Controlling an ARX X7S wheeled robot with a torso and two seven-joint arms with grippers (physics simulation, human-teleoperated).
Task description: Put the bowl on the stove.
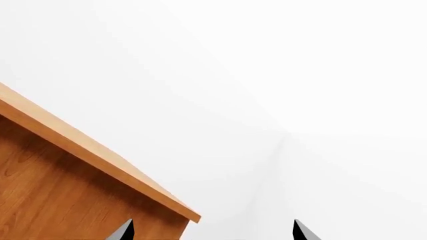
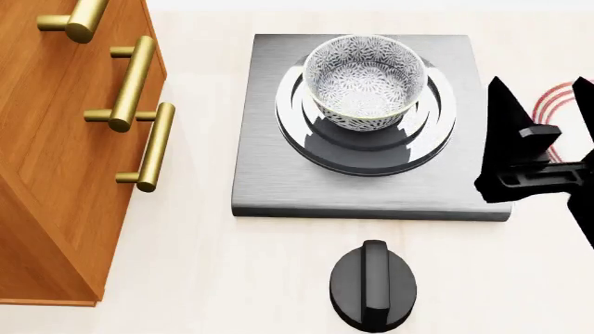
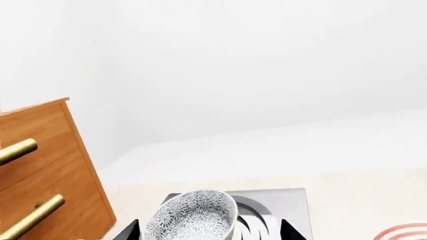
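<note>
The pale table (image 2: 232, 271) carries a wooden cabinet (image 2: 65, 153) with brass handles on the robot's left, and beside it the stove (image 2: 278, 181), a dark brushed-metal slab with one ringed round burner. The bowl (image 2: 365, 82) is seen standing upright on that burner, roughly centred on the rings and wholly inside the slab's edges, so the placing is judged to be done and the step in hand to be the withdrawal.

That withdrawal is best made by drawing the right gripper (image 2: 543, 94) up and away from the bowl, with no sideways sweep toward the rim, so that the bowl is not nudged off centre.

The right gripper is seen with its jaws spread wide and nothing between them; it stands at the stove's right edge, beside the bowl and apart from it, over a red-ringed plate (image 2: 561, 97) that is mostly hidden. In the right wrist view the bowl lies just ahead, between the two tips.

The left gripper (image 1: 213, 232) is likewise spread apart and empty, well away beside the cabinet.

A black knob (image 2: 373, 285) lies near the stove's front edge, untouched.
</note>
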